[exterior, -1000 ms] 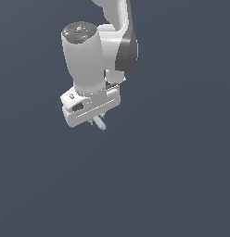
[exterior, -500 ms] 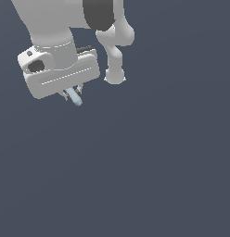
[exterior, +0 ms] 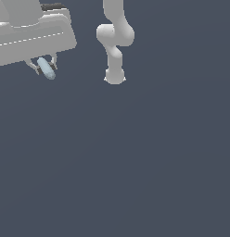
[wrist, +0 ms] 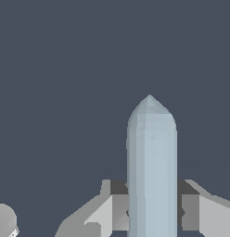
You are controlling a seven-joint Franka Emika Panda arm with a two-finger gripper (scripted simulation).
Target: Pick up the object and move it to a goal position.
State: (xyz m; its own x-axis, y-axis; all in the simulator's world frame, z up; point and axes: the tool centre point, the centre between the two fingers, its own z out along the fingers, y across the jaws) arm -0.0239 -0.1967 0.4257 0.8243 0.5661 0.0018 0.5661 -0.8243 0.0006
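Gripper (exterior: 44, 65) clamped on the pale blue-grey object (exterior: 46, 69), high at the exterior view's left.

Fingers (exterior: 32, 65) press the object from both sides, as the wrist view shows with a dark pad (wrist: 119, 187) touching each flank of the cylinder (wrist: 151, 171). In the exterior view its long axis runs from about 11 o'clock to 5 o'clock, the free rounded end poking out below the fingers toward 5 o'clock. From the wrist camera it runs straight away from the lens, tip toward 12 o'clock. Rightward, the white arm's base column (exterior: 115, 48) stands well apart on the dark floor (exterior: 149, 157).
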